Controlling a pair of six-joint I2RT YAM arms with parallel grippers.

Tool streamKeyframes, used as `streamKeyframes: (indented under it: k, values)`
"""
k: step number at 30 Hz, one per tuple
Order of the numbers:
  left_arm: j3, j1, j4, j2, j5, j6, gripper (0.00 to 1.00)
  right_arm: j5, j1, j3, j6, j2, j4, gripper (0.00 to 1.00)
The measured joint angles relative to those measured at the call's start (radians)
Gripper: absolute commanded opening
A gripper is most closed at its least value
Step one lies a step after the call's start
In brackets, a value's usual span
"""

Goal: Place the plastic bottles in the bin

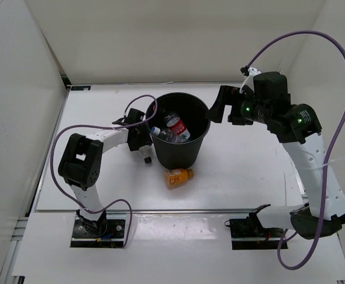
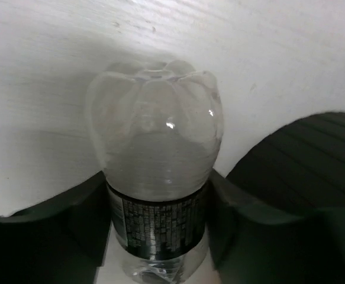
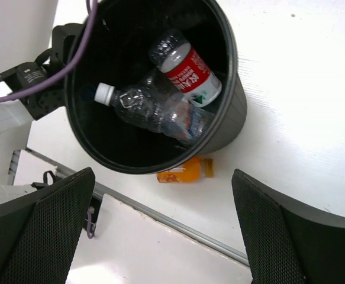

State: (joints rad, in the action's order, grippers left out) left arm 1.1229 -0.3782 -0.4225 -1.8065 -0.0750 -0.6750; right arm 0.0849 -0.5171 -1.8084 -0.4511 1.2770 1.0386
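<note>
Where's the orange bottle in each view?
Top external: orange bottle lying on the table, just below the bin in the picture.
Left wrist: not in it; a gripped clear bottle fills the view.
Right wrist: orange bottle lower centre, beneath the bin.
Shared landmark: the bin.

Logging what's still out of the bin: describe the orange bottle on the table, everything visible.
The orange bottle is stubby and looks like orange plastic, with a paler patterned label toward one end. It lies on its side on the white table, just on the near side of the black bin. Contact with the bin is unclear.
</note>
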Motion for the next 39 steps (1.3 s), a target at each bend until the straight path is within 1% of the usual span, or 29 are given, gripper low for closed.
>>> streamKeyframes:
  k: [1,2,3,5,6,8,9,11,14,15,17,19,22,25,26,28,29,30,31,32,34,36,38,39]
  values:
    - [0.001,0.003,0.003,-0.01,0.012,0.004,0.43,0.001,0.009,0.006,0.002,-0.001,0.002,1.0]
    - [0.004,0.003,0.006,-0.01,0.023,0.0,0.32,0.004,0.016,0.008,0.003,-0.001,0.009,1.0]
    - [0.005,0.003,0.01,-0.005,0.031,0.001,0.32,0.006,0.022,0.011,0.005,-0.001,0.009,1.0]
    - [-0.006,0.008,0.014,0.014,0.037,0.007,0.35,0.016,0.033,0.016,0.007,-0.002,0.009,1.0]
    - [-0.023,0.011,0.014,0.032,0.038,0.002,0.37,0.021,0.038,0.021,0.007,-0.002,0.008,1.0]
    - [-0.066,0.019,0.01,0.09,0.027,-0.008,0.37,0.029,0.04,0.03,0.006,-0.002,0.008,1.0]
    - [-0.09,0.024,-0.001,0.135,0.019,-0.013,0.37,0.031,0.042,0.038,0.006,-0.002,0.007,1.0]
    - [-0.122,0.031,-0.031,0.257,-0.018,-0.026,0.41,0.035,0.047,0.059,0.005,-0.005,0.008,1.0]
    - [-0.12,0.037,-0.05,0.468,-0.085,-0.047,0.46,0.045,0.058,0.123,-0.005,-0.023,-0.001,1.0]
    - [-0.104,0.034,-0.052,0.544,-0.111,-0.053,0.47,0.047,0.063,0.153,-0.01,-0.034,0.0,1.0]
    - [-0.031,0.022,-0.059,0.648,-0.149,-0.055,0.47,0.05,0.073,0.218,-0.017,-0.061,-0.008,1.0]
    - [0.126,-0.015,-0.062,0.672,-0.182,-0.024,0.45,0.055,0.082,0.279,-0.028,-0.083,-0.01,1.0]
    - [0.312,-0.09,-0.01,0.623,-0.196,0.036,0.45,0.064,0.089,0.344,-0.043,-0.095,-0.018,1.0]
    - [0.459,-0.182,0.022,0.514,-0.187,0.11,0.47,0.073,0.097,0.394,-0.053,-0.095,-0.032,1.0]
    - [0.492,-0.213,0.034,0.467,-0.184,0.136,0.5,0.076,0.097,0.41,-0.058,-0.095,-0.035,1.0]
    - [0.523,-0.275,0.048,0.375,-0.175,0.18,0.54,0.076,0.098,0.433,-0.064,-0.095,-0.044,1.0]
    - [0.52,-0.309,0.042,0.323,-0.172,0.199,0.64,0.076,0.098,0.441,-0.066,-0.095,-0.045,1.0]
    - [0.512,-0.331,0.034,0.288,-0.171,0.21,0.77,0.077,0.098,0.447,-0.066,-0.097,-0.048,1.0]
    - [0.495,-0.353,0.023,0.257,-0.172,0.222,0.96,0.08,0.098,0.454,-0.066,-0.101,-0.052,1.0]
    - [0.478,-0.373,0.003,0.235,-0.172,0.235,1.0,0.085,0.098,0.464,-0.065,-0.109,-0.061,1.0]
    - [0.455,-0.398,-0.042,0.217,-0.174,0.25,1.0,0.101,0.093,0.496,-0.056,-0.138,-0.09,1.0]
    - [0.459,-0.405,-0.066,0.23,-0.187,0.266,1.0,0.1,0.075,0.567,-0.032,-0.196,-0.177,1.0]
    - [0.479,-0.404,-0.076,0.268,-0.216,0.287,1.0,0.1,0.024,0.71,0.006,-0.319,-0.272,1.0]
    - [0.497,-0.403,-0.076,0.296,-0.241,0.298,1.0,0.089,-0.014,0.813,0.037,-0.407,-0.362,1.0]
